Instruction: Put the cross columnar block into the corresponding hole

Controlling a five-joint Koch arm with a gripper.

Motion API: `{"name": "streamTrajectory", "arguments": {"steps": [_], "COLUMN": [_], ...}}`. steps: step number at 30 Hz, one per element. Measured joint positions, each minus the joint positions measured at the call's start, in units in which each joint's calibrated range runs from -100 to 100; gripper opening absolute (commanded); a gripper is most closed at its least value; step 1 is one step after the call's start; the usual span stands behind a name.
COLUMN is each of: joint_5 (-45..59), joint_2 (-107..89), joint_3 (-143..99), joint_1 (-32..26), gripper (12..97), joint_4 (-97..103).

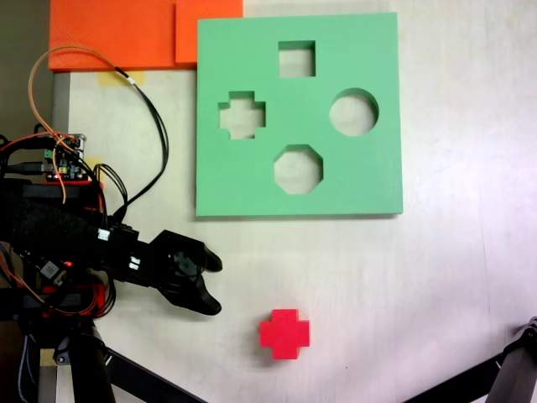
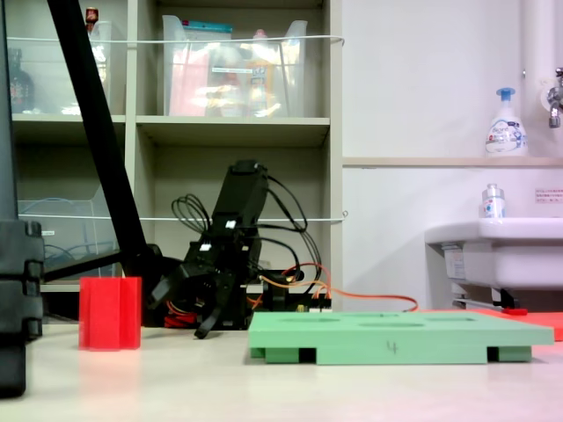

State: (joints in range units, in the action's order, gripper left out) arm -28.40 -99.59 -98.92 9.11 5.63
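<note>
A fixed view from above shows the cross columnar block (image 1: 284,333), bright red and plus-shaped on top, standing on the table (image 1: 453,285) well below the green foam board (image 1: 369,180) and its plus-shaped corresponding hole (image 1: 242,115). The gripper (image 1: 212,285), left of the block, has its jaws apart, holding nothing and touching only the table.

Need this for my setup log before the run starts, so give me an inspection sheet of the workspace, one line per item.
Surface: pale white table, bare around the job's things.
Job's things: small bright red foam cross block standing upright, apart from the flat green foam board; its plus-shaped cutout vacant.
Clutter: orange foam sheets at the table's top edge.
Grippers: black gripper open, holding nothing, left of the block.
Cables: black and orange wires looping by the arm.
Surroundings: shelving, white sink, soap bottle.
</note>
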Motion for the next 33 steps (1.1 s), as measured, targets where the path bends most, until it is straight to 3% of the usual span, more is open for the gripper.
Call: {"name": "streamTrajectory", "arguments": {"steps": [6, 11, 16, 19, 23, 33], "joint_5": [-11.4, -18.6, -20.4, -20.4, -20.3, -15.2], "joint_2": [0.0, 0.0, 0.1, 0.1, 1.6, 40.9], "joint_3": [1.5, 21.0, 32.8, 44.4, 57.2, 93.7], "joint_1": [-0.2, -2.0, -4.6, -4.8, -5.5, -3.4], "gripper": [47.4, 45.7, 46.1, 54.4, 59.2, 73.1], "joint_4": [-8.1, -44.7, -64.9, -71.1, -77.8, -93.6]}}
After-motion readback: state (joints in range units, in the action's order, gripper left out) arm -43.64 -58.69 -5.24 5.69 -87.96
